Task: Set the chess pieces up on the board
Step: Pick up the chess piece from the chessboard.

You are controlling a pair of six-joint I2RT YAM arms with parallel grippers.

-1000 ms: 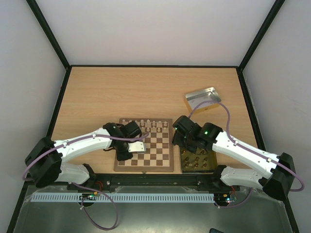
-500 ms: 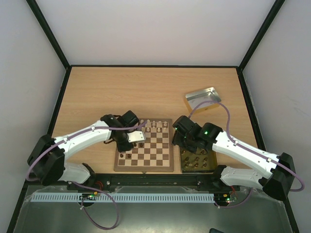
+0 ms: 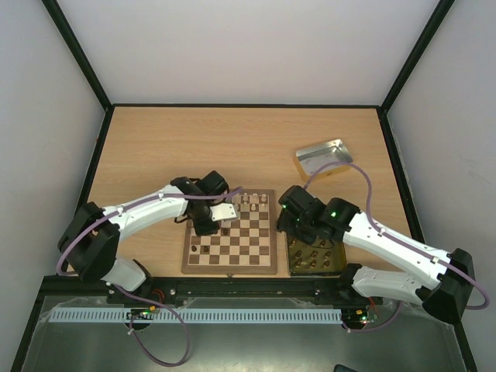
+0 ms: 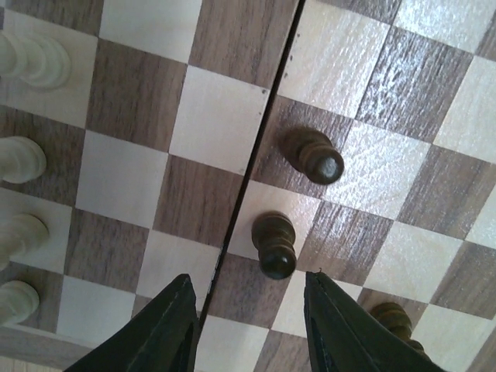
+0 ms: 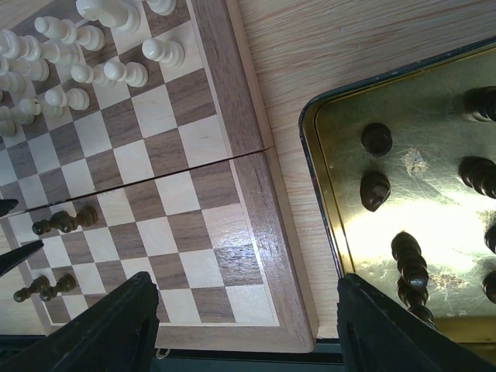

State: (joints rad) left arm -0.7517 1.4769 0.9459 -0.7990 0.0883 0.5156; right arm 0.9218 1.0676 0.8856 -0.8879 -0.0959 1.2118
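1. L gripper (image 4: 249, 291): low over the board (image 3: 232, 270), fingers part-spread, nothing between them. Dark pawn (image 4: 273, 244) stands just ahead of the gap, second pawn (image 4: 314, 155) beyond it, third pawn (image 4: 394, 316) half hidden beside one finger.
2. R gripper (image 5: 246, 283): fingers spread wide, empty. It hovers over the board's right edge, next to the gold tin (image 5: 310, 155).
3. Pieces: cream set (image 3: 248, 200) is crowded on the far rows. A few dark ones stand on the board's left half. The remaining dark pieces (image 5: 376, 190) are in the gold tin, just right of the board. Silver tin (image 3: 322, 157) sits far-right on the desk (image 3: 170, 147), well apart.
4. Risk: L fingers are low w/ pawns close by, so any sideways sweep prob tips one and may domino the others.
5. Risk: the tin pieces stand upright and spaced out, but R could still get an off-centre grip and drop one.
6. Risk: both arms work near the board, so they could clash if R reaches in before L clears.
7. Vs 1 s ago: L arm went from the near-left squares toward far-centre, uncovering dark pawns near-left. R arm barely moved.
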